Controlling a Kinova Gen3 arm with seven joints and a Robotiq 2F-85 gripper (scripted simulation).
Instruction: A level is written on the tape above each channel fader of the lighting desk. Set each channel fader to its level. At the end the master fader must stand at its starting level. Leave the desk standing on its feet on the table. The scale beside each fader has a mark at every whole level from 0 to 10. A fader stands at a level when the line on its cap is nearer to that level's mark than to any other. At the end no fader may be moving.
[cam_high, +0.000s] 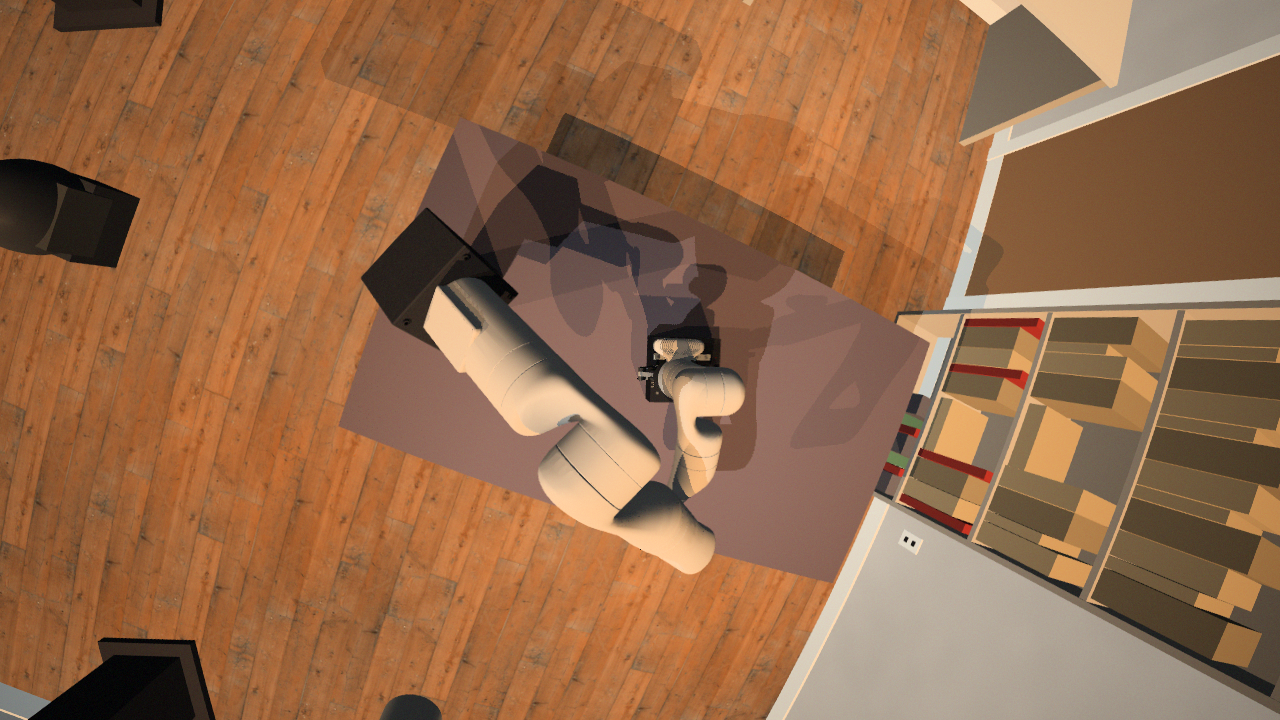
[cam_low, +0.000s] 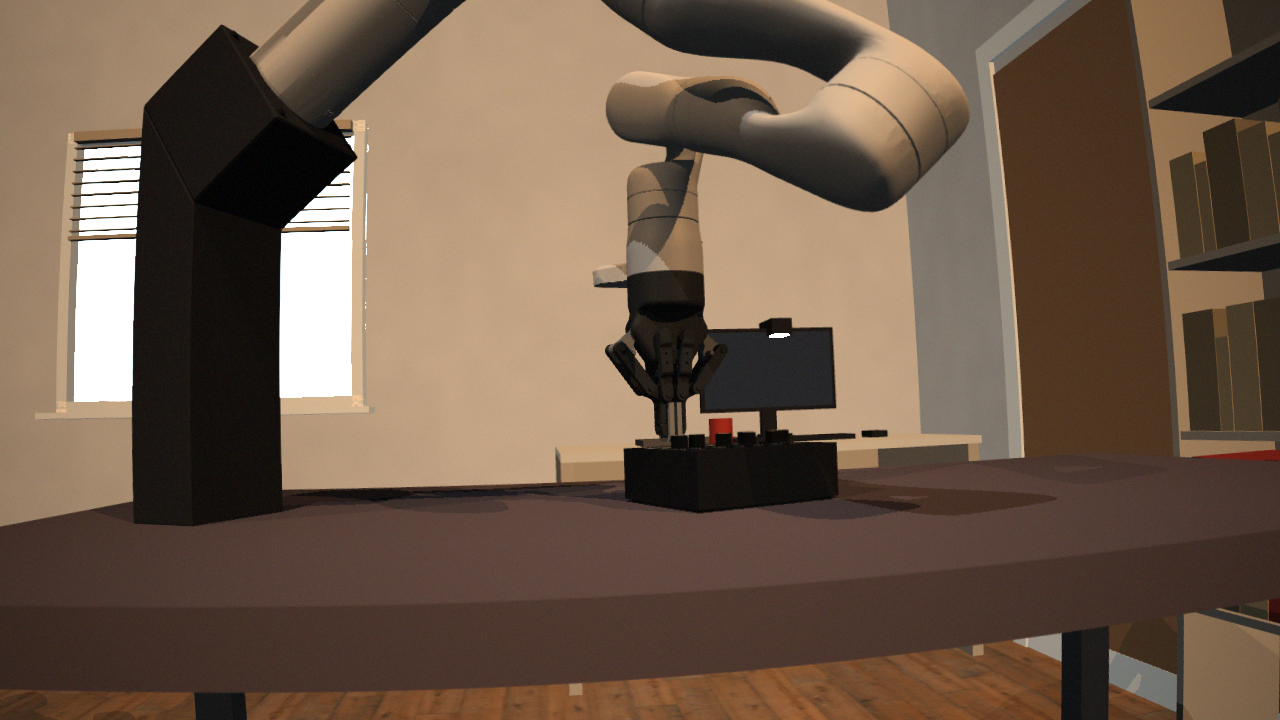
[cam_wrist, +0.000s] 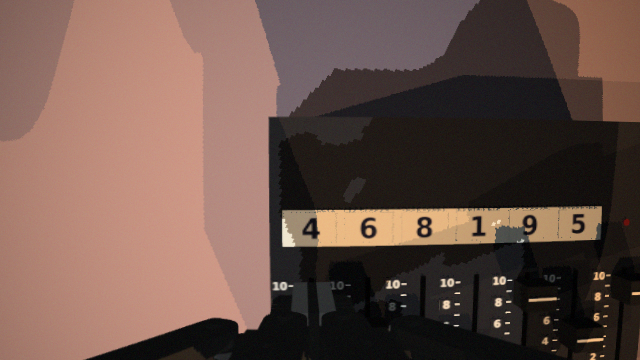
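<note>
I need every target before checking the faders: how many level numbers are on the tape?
6, in one row along the tape, left to right: 4, 6, 8, 1, 9, 5.

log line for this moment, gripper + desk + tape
gripper: shut, holding nothing, tips down over left end of lighting desk | desk: upright on table | tape: 4 6 8 1 9 5
</note>
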